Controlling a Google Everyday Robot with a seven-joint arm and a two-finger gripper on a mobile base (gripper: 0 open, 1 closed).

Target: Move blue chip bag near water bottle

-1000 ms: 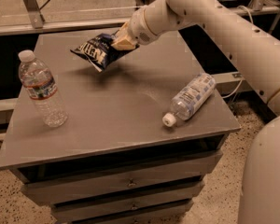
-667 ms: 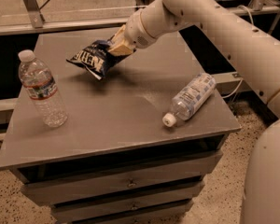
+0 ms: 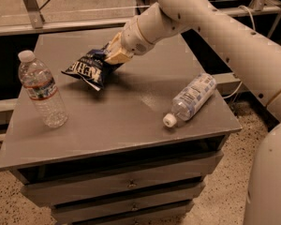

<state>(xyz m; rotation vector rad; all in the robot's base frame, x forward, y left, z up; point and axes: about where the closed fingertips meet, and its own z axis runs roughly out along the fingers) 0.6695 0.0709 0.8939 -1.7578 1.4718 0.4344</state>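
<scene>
The blue chip bag (image 3: pixel 90 69), dark navy foil with white lettering, hangs tilted a little above the grey table top (image 3: pixel 131 111), left of centre. My gripper (image 3: pixel 113 55) is opening at the bag's upper right end. The water bottle (image 3: pixel 41 90), clear and ribbed with a white cap and a red-and-white label band, stands upright near the table's left edge. The bag's lower tip is a short way to the right of the bottle, apart from it.
A second clear bottle (image 3: pixel 191 99) with a pale blue-white checkered label lies on its side at the table's right, cap toward the front edge. My arm (image 3: pixel 215 27) reaches in from the upper right. Drawers sit under the table top.
My gripper has carried the chip bag leftward and toward the front, closer to the standing water bottle. Both bottles have stayed where they were.
</scene>
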